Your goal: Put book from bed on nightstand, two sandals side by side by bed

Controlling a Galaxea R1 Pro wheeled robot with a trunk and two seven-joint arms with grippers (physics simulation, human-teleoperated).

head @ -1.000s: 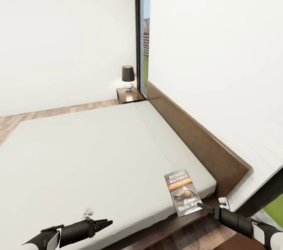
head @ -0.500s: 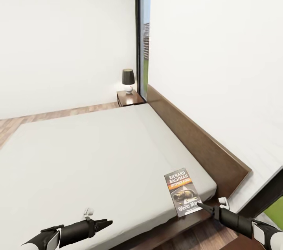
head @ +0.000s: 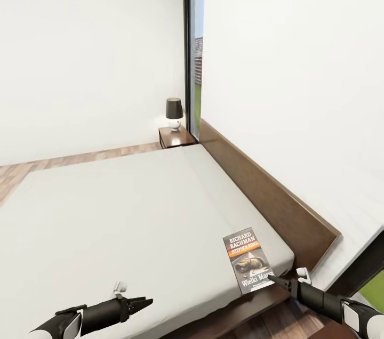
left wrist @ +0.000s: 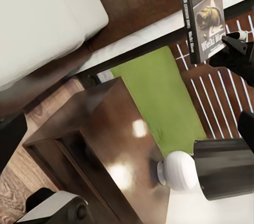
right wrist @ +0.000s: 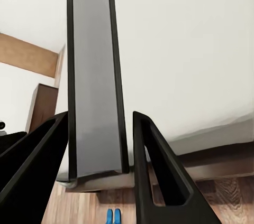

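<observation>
Book (head: 247,260) at near right corner of bed (head: 128,211), beside headboard (head: 266,195) along right; nightstand (head: 176,136) at far end, lamp (head: 173,113) on top; window (head: 195,51) behind nightstand; floor (head: 69,160) far left.

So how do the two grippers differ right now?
The right gripper is shut on the book, at its lower edge; the left gripper holds nothing. The right gripper is at the corner by the headboard; the left gripper is over the near edge of the mattress. Both are dark and two-fingered.
</observation>
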